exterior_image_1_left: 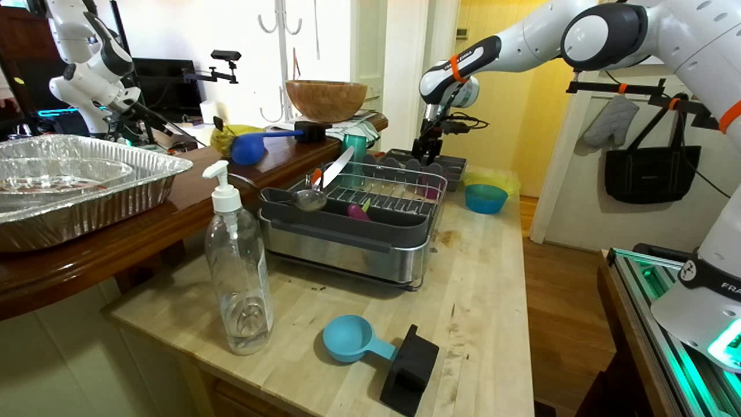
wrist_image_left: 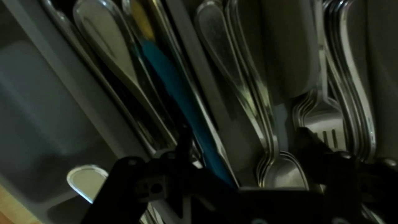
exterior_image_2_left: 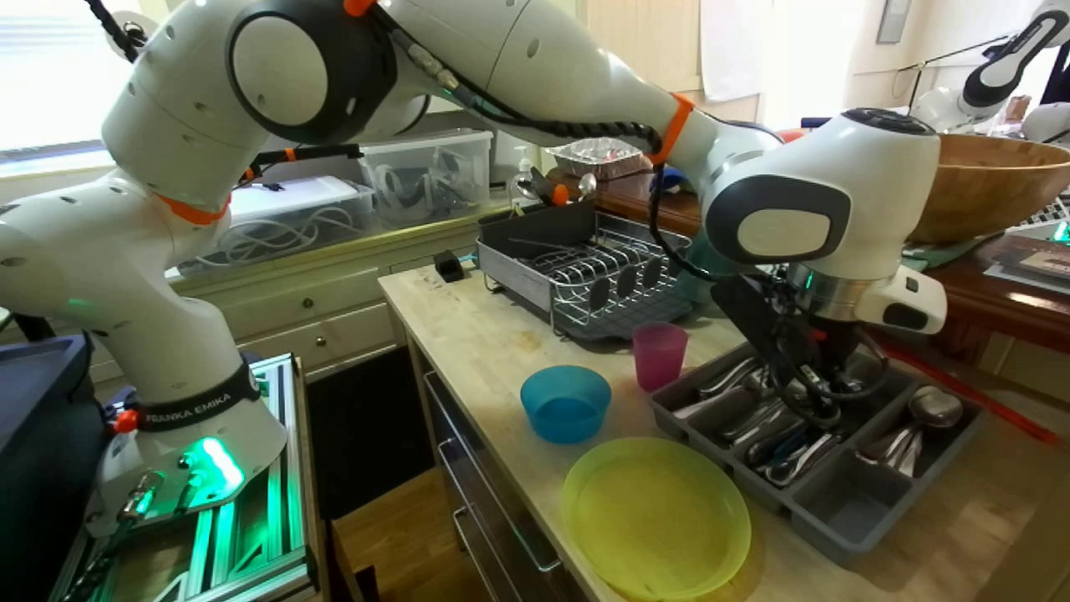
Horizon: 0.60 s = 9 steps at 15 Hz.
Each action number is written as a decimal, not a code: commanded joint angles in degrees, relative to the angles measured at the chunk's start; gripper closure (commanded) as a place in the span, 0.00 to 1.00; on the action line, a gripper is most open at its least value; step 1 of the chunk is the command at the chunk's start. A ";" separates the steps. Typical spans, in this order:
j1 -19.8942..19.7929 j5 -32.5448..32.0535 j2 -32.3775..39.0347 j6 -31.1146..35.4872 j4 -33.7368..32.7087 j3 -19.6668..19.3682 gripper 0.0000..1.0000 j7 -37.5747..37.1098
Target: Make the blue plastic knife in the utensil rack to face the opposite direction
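Drying rack (exterior_image_1_left: 353,260): in an exterior view it stands in front of the work and screens part of the spot under the arm (exterior_image_1_left: 460,66).
Cutlery tray (exterior_image_2_left: 857,508): in an exterior view it sits under the arm's end; I take it for the sentence's utensil rack, its compartments meant to keep kinds apart and lined up.
Yellow plate (exterior_image_2_left: 656,518) and pink cup (exterior_image_2_left: 659,355): just beside the tray's edge, so I'd make any turn high; upward looks the freest way.
Blue knife (wrist_image_left: 172,82): in the wrist view it lies slantwise in the tray, along its compartment, probably so because metal handles (wrist_image_left: 107,40) pack it in. Its lower end is hidden; which way it points I can't tell.
Gripper (wrist_image_left: 245,137): spread wide, holding nothing; one of its fingers (wrist_image_left: 184,141) shows just beside the knife, the other over the forks (wrist_image_left: 325,123). They're low, at about the tray's level.
Divider wall (wrist_image_left: 199,59): it and the spoons (wrist_image_left: 286,174) show inside that gap; I'd shift toward the knife's side and narrow the spread before going down.
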State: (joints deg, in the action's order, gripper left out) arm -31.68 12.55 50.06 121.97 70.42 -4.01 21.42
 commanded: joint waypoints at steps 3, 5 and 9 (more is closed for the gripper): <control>-1.26 0.47 0.85 -3.17 -1.30 0.53 0.31 0.79; -1.32 0.48 0.87 -3.55 -1.42 0.55 0.24 0.72; -1.42 0.66 0.92 -4.42 -1.68 0.63 0.36 0.53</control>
State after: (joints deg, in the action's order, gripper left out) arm -32.35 12.54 50.02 120.30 70.07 -3.99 21.49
